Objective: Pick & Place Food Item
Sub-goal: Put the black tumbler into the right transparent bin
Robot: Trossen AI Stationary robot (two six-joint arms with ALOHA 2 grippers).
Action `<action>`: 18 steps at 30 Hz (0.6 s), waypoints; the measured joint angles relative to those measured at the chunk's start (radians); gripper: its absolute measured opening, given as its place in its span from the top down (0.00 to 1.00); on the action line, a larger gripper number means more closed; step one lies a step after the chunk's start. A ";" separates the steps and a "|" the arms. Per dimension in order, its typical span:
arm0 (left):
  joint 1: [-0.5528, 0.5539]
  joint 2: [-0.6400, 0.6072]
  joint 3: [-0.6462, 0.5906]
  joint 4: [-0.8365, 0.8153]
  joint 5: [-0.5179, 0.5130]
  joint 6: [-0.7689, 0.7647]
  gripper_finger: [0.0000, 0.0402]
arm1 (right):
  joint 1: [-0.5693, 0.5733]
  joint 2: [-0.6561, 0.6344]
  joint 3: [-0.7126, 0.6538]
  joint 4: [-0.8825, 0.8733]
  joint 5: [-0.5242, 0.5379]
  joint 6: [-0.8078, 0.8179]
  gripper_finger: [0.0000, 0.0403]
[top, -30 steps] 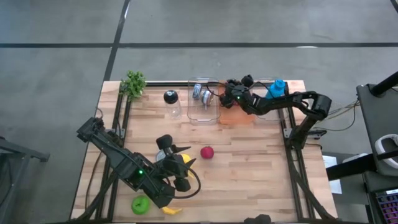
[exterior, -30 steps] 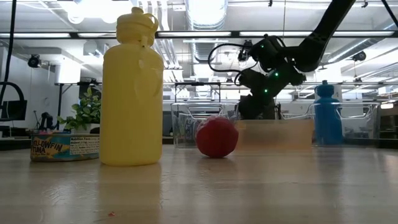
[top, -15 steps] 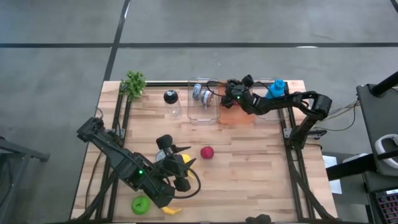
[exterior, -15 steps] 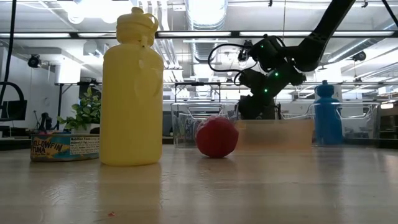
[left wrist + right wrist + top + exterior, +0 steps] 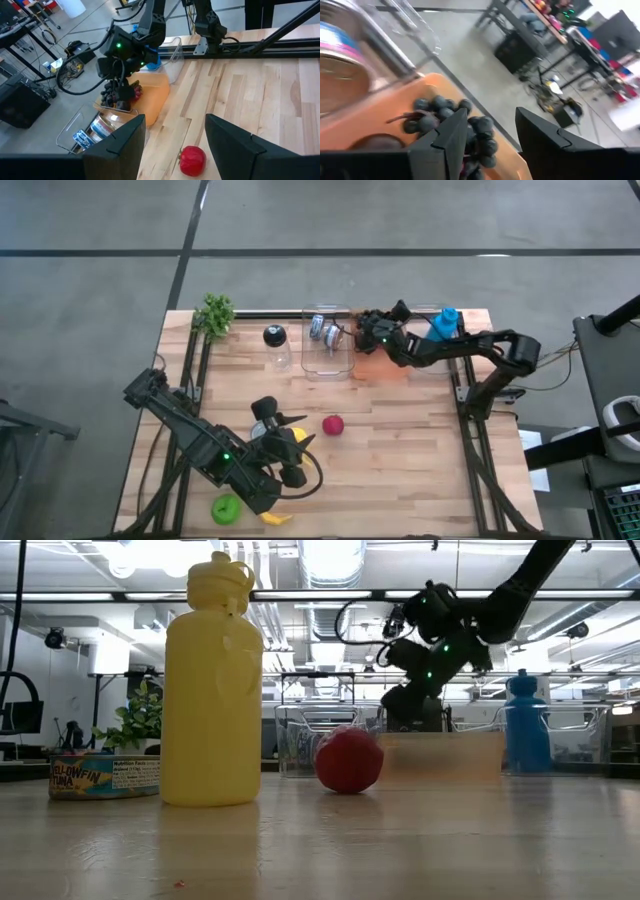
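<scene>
My right gripper (image 5: pixel 366 330) stands open at the table's far side, over the orange bin (image 5: pixel 388 366). A bunch of dark grapes (image 5: pixel 451 121) lies in that bin at its far corner, just ahead of and between my fingers; the bunch (image 5: pixel 123 98) also shows in the left wrist view. A red fruit (image 5: pixel 333 425) rests on the wood mid-table. My left gripper (image 5: pixel 297 430) hangs open above the near left part of the table, by the yellow bottle (image 5: pixel 212 690), with nothing between its fingers. My right gripper has its fingers on either side of the grape bunch (image 5: pixel 470 131), coming in slanting downward from the table's right. The bunch rests on the orange bin's floor. Whether a finger still touches the grapes, I cannot tell.
A clear bin (image 5: pixel 328 348) holding cans stands left of the orange one. A blue bottle (image 5: pixel 445 322) sits at the far right and a small plant (image 5: pixel 215 313) at the far left. A tuna can (image 5: pixel 105 778), a green fruit (image 5: pixel 226 509) and a yellow item (image 5: pixel 275 518) lie near front left.
My right gripper has opened over the orange bin and risen a little, leaving the grapes in the bin.
</scene>
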State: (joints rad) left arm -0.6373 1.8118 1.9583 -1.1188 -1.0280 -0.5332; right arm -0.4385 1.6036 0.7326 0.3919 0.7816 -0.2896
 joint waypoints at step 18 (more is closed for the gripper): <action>0.025 -0.098 0.000 -0.048 -0.001 -0.032 0.48 | 0.256 -0.497 0.000 -0.463 -0.124 0.239 0.59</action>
State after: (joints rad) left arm -0.6118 1.7133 1.9583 -1.1672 -1.0286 -0.5654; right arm -0.1827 1.1064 0.7326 -0.0707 0.6573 -0.0501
